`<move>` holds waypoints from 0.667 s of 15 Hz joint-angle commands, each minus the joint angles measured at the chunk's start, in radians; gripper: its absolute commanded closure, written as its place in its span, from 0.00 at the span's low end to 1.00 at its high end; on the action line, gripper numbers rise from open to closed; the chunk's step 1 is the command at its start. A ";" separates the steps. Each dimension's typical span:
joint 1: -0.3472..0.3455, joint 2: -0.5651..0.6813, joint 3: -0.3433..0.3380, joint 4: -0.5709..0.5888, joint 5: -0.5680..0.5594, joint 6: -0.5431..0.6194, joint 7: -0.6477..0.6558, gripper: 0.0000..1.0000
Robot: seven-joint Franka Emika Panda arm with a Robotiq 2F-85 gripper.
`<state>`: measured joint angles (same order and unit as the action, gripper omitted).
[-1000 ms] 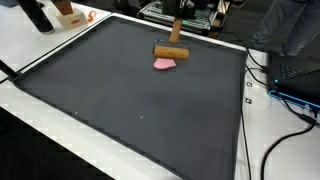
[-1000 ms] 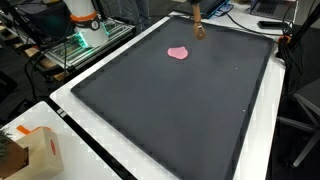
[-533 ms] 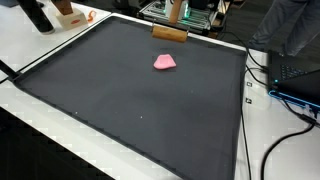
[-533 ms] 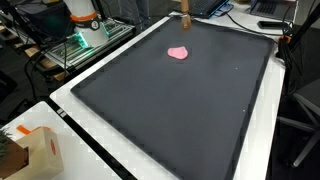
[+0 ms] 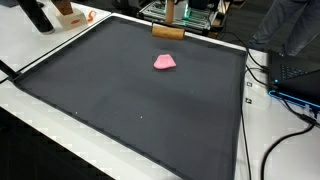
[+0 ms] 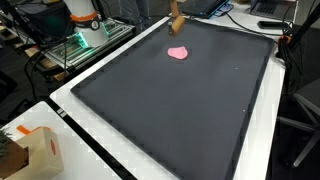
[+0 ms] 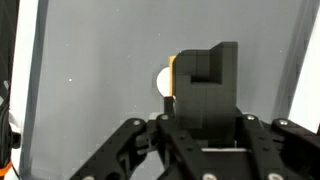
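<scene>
A wooden T-shaped roller (image 5: 168, 31) hangs above the far edge of the black mat (image 5: 130, 100), its upright stem running out of the top of the picture. It shows again as the wooden roller (image 6: 177, 23) in an exterior view. In the wrist view my gripper (image 7: 205, 112) is shut on this roller (image 7: 205, 80), which shows only as an orange strip, mostly hidden behind a dark block. A flat pink piece (image 5: 164, 62) lies on the mat just short of the roller, also visible as the pink piece (image 6: 179, 53). A pale round patch (image 7: 161, 80) peeks out beside the roller.
White table borders (image 5: 40, 45) frame the mat. Cables (image 5: 285, 95) and a laptop lie along one side. A cardboard box (image 6: 30, 150) stands at a near corner. Equipment with green lights (image 6: 85, 38) and an orange-white base stand past the mat's edge.
One second ago the wooden roller sat low beside the pink piece. It has since risen and moved toward the mat's far edge. The pink piece has stayed put.
</scene>
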<state>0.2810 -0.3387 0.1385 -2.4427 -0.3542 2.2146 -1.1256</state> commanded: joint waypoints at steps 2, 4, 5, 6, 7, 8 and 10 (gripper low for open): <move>-0.048 -0.047 -0.054 -0.075 0.094 0.053 0.093 0.77; -0.070 -0.046 -0.071 -0.092 0.113 0.073 0.151 0.77; -0.078 -0.045 -0.081 -0.100 0.129 0.084 0.176 0.77; -0.084 -0.043 -0.090 -0.107 0.147 0.097 0.202 0.77; -0.091 -0.042 -0.098 -0.115 0.163 0.112 0.229 0.77; -0.097 -0.040 -0.105 -0.123 0.178 0.128 0.257 0.77; -0.109 -0.039 -0.115 -0.139 0.204 0.162 0.323 0.77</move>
<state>0.1878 -0.3465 0.0362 -2.5370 -0.1986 2.3220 -0.8798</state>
